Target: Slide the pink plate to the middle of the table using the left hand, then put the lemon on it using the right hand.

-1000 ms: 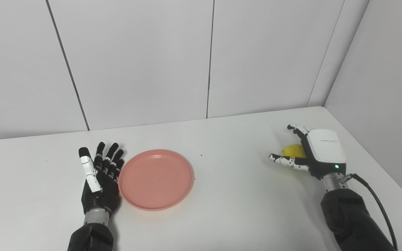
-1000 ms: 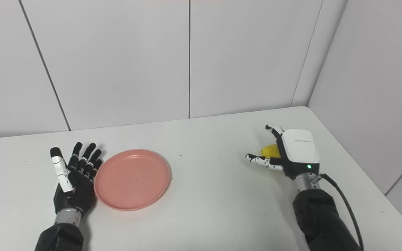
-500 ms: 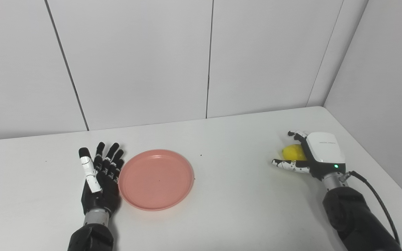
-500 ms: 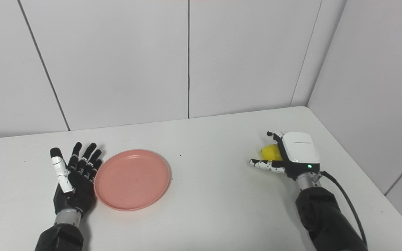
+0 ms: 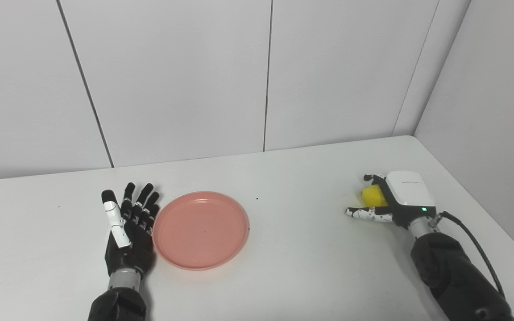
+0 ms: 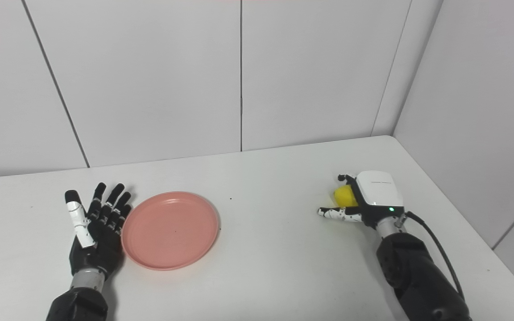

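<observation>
- The white table point(image 5: 292, 249) carries everything; no brand or writing is legible anywhere, and the faint mark on the right hand's white casing is too small to read.
- The pink plate point(image 5: 201, 229) lies left of centre, so I judge the slide barely finished, if at all.
- The left hand point(image 5: 128, 227) lies flat, fingers spread, empty, against the plate's left rim.
- The right hand point(image 5: 391, 203) curls around the lemon point(image 5: 371, 195) near the table's right edge; whether the grasp is firm I cannot tell. Carrying and placing remain.
</observation>
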Available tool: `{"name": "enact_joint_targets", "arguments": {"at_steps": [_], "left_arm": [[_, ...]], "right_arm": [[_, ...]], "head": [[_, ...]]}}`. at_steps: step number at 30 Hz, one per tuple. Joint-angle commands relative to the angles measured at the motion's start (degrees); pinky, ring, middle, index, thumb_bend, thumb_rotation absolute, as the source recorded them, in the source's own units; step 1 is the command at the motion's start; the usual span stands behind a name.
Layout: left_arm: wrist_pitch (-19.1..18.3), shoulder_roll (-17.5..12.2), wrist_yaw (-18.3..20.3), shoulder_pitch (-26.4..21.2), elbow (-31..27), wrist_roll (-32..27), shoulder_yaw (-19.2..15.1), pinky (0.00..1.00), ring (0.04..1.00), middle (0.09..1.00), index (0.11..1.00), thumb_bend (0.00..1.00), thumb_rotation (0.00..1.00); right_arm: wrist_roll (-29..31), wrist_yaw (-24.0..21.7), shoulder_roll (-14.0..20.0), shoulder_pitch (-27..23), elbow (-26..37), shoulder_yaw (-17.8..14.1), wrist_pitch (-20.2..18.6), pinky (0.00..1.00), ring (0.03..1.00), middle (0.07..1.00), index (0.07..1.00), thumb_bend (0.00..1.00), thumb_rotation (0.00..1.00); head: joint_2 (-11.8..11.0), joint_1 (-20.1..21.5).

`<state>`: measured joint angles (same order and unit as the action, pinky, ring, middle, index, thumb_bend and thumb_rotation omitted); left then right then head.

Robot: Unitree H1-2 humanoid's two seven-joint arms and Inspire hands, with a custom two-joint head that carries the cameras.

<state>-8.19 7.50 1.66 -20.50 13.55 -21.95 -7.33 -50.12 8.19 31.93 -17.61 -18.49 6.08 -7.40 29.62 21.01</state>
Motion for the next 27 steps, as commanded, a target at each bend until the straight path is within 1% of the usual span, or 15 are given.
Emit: {"name": "enact_joint_targets", "arguments": {"at_steps": [1, 4, 5, 6, 7, 10, 12, 14, 17, 19, 20, 22, 25, 26, 27], "left_arm": [[-2.0, 0.4, -0.7, 1.5, 1.6, 0.7, 0.2, 1.0, 0.918, 0.896, 0.974, 0.76, 0.99], [-2.0, 0.4, -0.8, 1.6, 1.6, 0.7, 0.2, 1.0, 0.916, 0.895, 0.972, 0.76, 0.99], [-2.0, 0.4, -0.8, 1.6, 1.5, 0.7, 0.2, 1.0, 0.913, 0.894, 0.971, 0.75, 0.99], [-2.0, 0.4, -0.8, 1.6, 1.5, 0.7, 0.1, 1.0, 0.913, 0.893, 0.97, 0.75, 0.99], [-2.0, 0.4, -0.8, 1.6, 1.5, 0.7, 0.1, 1.0, 0.913, 0.895, 0.973, 0.75, 0.99], [-2.2, 0.4, -0.9, 1.6, 1.4, 0.6, 0.1, 1.0, 0.915, 0.892, 0.973, 0.76, 0.99], [-2.0, 0.4, -0.8, 1.6, 1.5, 0.6, 0.1, 1.0, 0.917, 0.894, 0.976, 0.76, 0.99], [-2.0, 0.5, -0.8, 1.6, 1.6, 0.7, 0.1, 1.0, 0.914, 0.893, 0.976, 0.76, 0.98], [-2.0, 0.4, -0.7, 1.7, 1.4, 0.7, 0.2, 1.0, 0.913, 0.894, 0.978, 0.75, 0.99], [-2.0, 0.4, -0.8, 1.7, 1.4, 0.7, 0.2, 1.0, 0.91, 0.891, 0.976, 0.75, 0.99], [-2.1, 0.4, -0.8, 1.7, 1.4, 0.7, 0.3, 1.0, 0.908, 0.891, 0.974, 0.76, 0.99], [-2.5, 0.5, -1.1, 1.7, 0.9, 0.8, 0.3, 1.0, 0.909, 0.886, 0.966, 0.76, 0.98], [-2.5, 0.5, -0.9, 1.7, 0.8, 0.5, 0.2, 1.0, 0.913, 0.889, 0.974, 0.76, 0.98], [-2.5, 0.5, -0.9, 1.6, 1.0, 0.4, 0.1, 1.0, 0.911, 0.888, 0.976, 0.76, 0.98], [-2.4, 0.5, -0.8, 1.6, 1.1, 0.4, 0.1, 1.0, 0.911, 0.89, 0.98, 0.76, 0.98]], "right_arm": [[0.0, -0.7, 1.2, -1.6, 0.0, 0.3, -2.0, 0.51, 0.612, 0.685, 0.69, 0.74, 0.72], [0.5, 0.4, 0.8, -1.5, -1.2, 0.6, -1.5, 0.46, 0.578, 0.666, 0.66, 0.73, 0.68], [0.8, 0.9, 0.7, -1.5, -1.5, 0.5, -1.3, 0.42, 0.537, 0.626, 0.632, 0.71, 0.63], [1.1, 1.5, 0.6, -1.5, -1.9, 0.5, -0.8, 0.42, 0.533, 0.623, 0.629, 0.71, 0.62], [1.6, 2.7, 0.5, -1.6, -3.0, 0.5, 0.1, 0.4, 0.51, 0.599, 0.611, 0.7, 0.59], [3.4, 5.2, 0.3, -1.9, -5.4, 0.6, 2.0, 0.34, 0.418, 0.496, 0.534, 0.67, 0.48], [4.6, 5.8, 0.3, -1.9, -5.7, 0.8, 2.4, 0.33, 0.395, 0.469, 0.522, 0.65, 0.46], [6.0, 6.4, 0.3, -2.0, -6.5, 0.9, 2.9, 0.28, 0.346, 0.423, 0.493, 0.63, 0.41], [8.1, 7.1, 0.4, -2.0, -7.3, 0.8, 4.2, 0.25, 0.312, 0.389, 0.484, 0.61, 0.38], [8.8, 6.8, 0.5, -1.7, -6.8, 1.0, 4.0, 0.29, 0.353, 0.425, 0.52, 0.58, 0.38], [9.1, 6.5, 0.6, -1.7, -6.6, 1.1, 3.8, 0.34, 0.413, 0.48, 0.554, 0.56, 0.44], [9.5, 6.0, 0.7, -1.4, -6.1, 1.3, 3.3, 0.42, 0.501, 0.553, 0.595, 0.53, 0.48], [9.1, 5.4, 0.9, -1.4, -5.8, 1.7, 2.6, 0.46, 0.54, 0.582, 0.609, 0.51, 0.52], [9.0, 5.3, 1.0, -1.5, -6.0, 1.8, 2.5, 0.42, 0.492, 0.539, 0.58, 0.5, 0.54], [8.9, 5.3, 1.0, -1.6, -6.2, 1.9, 2.5, 0.42, 0.489, 0.537, 0.575, 0.49, 0.55]], "head": [[0.0, -0.1], [0.2, -0.1], [0.2, -0.1], [0.2, -0.1], [0.2, -0.1], [0.3, -0.2], [0.3, -0.2], [0.4, -0.3], [0.4, -0.3], [0.4, -0.3], [0.4, -0.3], [0.5, -0.4], [0.6, -0.3], [0.6, -0.3], [0.6, -0.3]]}}
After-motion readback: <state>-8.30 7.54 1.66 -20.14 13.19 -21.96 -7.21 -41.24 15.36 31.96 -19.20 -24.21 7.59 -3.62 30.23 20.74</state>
